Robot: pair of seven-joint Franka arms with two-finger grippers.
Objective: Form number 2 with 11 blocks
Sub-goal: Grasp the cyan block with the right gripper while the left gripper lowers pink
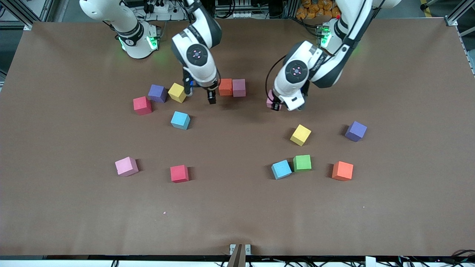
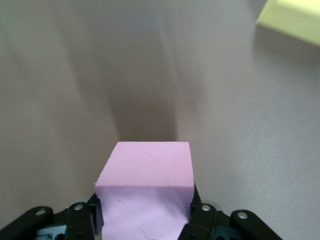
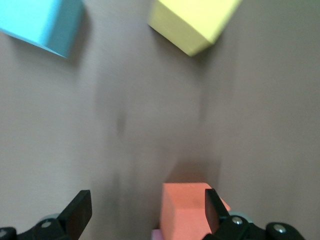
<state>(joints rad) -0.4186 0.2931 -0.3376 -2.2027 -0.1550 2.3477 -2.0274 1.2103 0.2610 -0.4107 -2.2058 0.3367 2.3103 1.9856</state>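
Nearest the front camera lie five blocks in a loose row: toward the right arm's end a pink block [image 1: 126,166] and a red block [image 1: 179,173]; toward the left arm's end a light blue block [image 1: 281,169] touching a green block [image 1: 302,162], with an orange block [image 1: 342,171] just beside them.

Farther from the camera, a yellow block [image 1: 300,135] and a purple cube [image 1: 356,131] sit apart at the left arm's end. At the right arm's end a second light blue block [image 1: 180,120] lies alone.

Farther still, a red block [image 1: 142,105], a purple cube [image 1: 157,93] and a second yellow block [image 1: 177,92] form a short slanting line, the purple one touching the yellow.

The right gripper [image 1: 200,95] hangs low over the table with its jaws wide apart and holding nothing, between that yellow block and an orange block [image 1: 225,87] that touches a mauve-pink block [image 1: 239,88]. In the right wrist view the orange block [image 3: 192,210] sits just by one finger [image 3: 216,207].

The left gripper [image 1: 276,105] is clamped on a pink block [image 2: 147,192], close above the table between the orange-and-pink pair and the lone yellow block; whether the pink block touches the surface cannot be told.
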